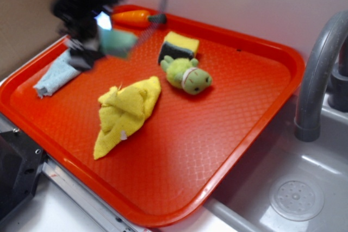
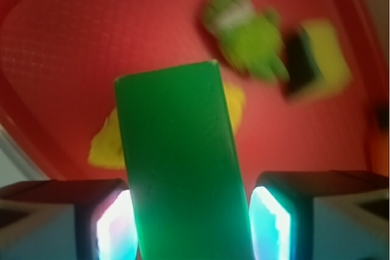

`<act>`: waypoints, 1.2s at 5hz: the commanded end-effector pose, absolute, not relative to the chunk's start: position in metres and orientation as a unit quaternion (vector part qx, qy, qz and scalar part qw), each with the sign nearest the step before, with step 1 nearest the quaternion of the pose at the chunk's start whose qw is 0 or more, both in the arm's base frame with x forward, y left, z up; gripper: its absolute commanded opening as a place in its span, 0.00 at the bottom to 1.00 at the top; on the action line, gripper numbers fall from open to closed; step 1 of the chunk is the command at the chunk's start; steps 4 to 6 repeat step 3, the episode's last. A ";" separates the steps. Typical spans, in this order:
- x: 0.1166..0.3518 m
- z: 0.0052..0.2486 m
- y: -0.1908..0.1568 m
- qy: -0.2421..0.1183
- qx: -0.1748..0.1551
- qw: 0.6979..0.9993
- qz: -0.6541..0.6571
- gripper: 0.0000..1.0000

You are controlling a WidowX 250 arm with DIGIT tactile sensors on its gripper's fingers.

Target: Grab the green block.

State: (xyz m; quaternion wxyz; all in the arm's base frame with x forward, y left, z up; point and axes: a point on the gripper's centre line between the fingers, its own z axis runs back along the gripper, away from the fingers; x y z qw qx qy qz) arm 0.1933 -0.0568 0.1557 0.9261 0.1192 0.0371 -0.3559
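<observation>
The green block point(image 1: 118, 42) hangs blurred in the air above the back left of the red tray point(image 1: 261, 129), held by my gripper point(image 1: 103, 33). In the wrist view the green block point(image 2: 183, 162) stands out long and flat from between my two fingers point(image 2: 113, 226), filling the gap between them. My gripper point(image 2: 192, 217) is shut on it, with the lit pads pressed against both of its long sides. The block's near end is hidden below the frame's edge.
On the tray lie a fuzzy lime-green plush toy point(image 1: 187, 76), a yellow sponge with a dark layer point(image 1: 178, 47), a crumpled yellow cloth point(image 1: 128, 110), a pale blue cloth point(image 1: 57, 74) and an orange carrot point(image 1: 130, 17). A grey faucet point(image 1: 318, 80) and sink point(image 1: 293, 199) are on the right.
</observation>
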 end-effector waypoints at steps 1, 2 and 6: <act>0.160 0.204 -0.069 -0.037 0.076 0.990 -0.113 0.00; 0.163 0.210 -0.072 -0.037 0.059 0.997 0.012 0.00; 0.173 0.208 -0.073 -0.045 0.048 0.992 0.105 0.00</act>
